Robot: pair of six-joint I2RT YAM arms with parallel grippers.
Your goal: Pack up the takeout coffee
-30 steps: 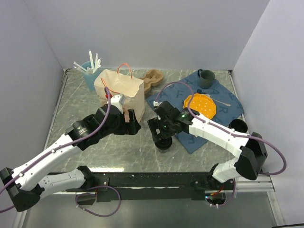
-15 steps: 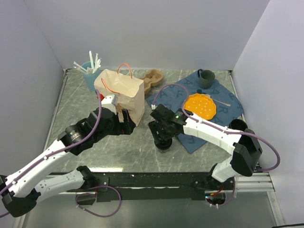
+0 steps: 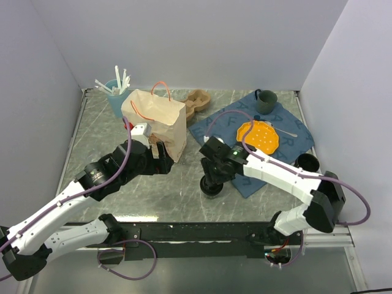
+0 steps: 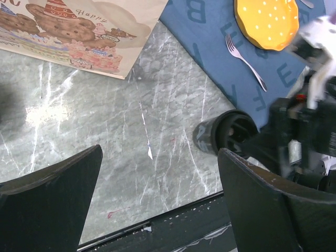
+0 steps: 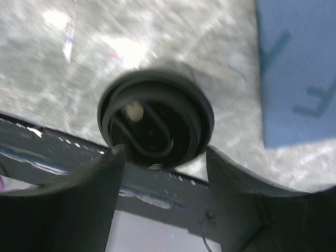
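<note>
Packing barely begun: takeout coffee (image 3: 212, 186) stands outside the paper bag (image 3: 156, 119); right fingers (image 5: 79, 199) close just above its lid (no grip yet), left fingers (image 4: 47, 189) spread wide.

Orange plate (image 3: 258, 136), teal mug (image 3: 265, 101), blue mat (image 3: 293, 142)

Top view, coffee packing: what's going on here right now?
The right pincer is closing just above the lid of the takeout coffee on the table; it has no grip yet. The left pincer hovers open near the paper bag. The coffee is not in the bag yet.
</note>
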